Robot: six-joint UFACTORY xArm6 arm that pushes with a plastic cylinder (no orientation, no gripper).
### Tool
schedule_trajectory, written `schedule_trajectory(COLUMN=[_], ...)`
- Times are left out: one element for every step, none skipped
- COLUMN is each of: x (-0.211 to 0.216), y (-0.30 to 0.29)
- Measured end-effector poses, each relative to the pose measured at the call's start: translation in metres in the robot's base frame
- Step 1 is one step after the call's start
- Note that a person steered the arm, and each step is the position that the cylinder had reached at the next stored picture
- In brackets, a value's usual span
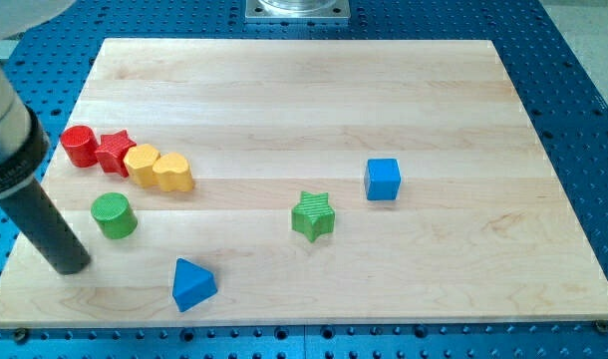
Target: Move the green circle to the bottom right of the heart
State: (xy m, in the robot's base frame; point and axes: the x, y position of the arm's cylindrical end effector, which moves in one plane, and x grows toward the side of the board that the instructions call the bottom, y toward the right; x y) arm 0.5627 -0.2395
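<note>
- Green circle [114, 215] sits near the board's left edge, below the row of red and yellow blocks and apart from it.
- Yellow heart [173, 173] lies up and to the view's right of it, touching the yellow hexagon [141, 162]; the red star [114, 152] and red circle [80, 146] carry the row on leftward.
- My tip [69, 265] rests down-left of the circle, close but not touching — I judge this the approach, no push begun.
- No gripper here to open or close — just the bare rod.
- Next I'd come in from the circle's left and push it rightward, stopping below-right of the heart, without nudging the heart.
- Blue triangle [192, 284] sits below that path; green star [313, 215] and blue cube [382, 179] are well clear.
</note>
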Motion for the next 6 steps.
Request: schedule_trajectory(x=[-0.017, -0.05, -0.065, -0.071, -0.071, -0.061], y=[0.004, 0.016, 0.024, 0.036, 0.051, 0.066])
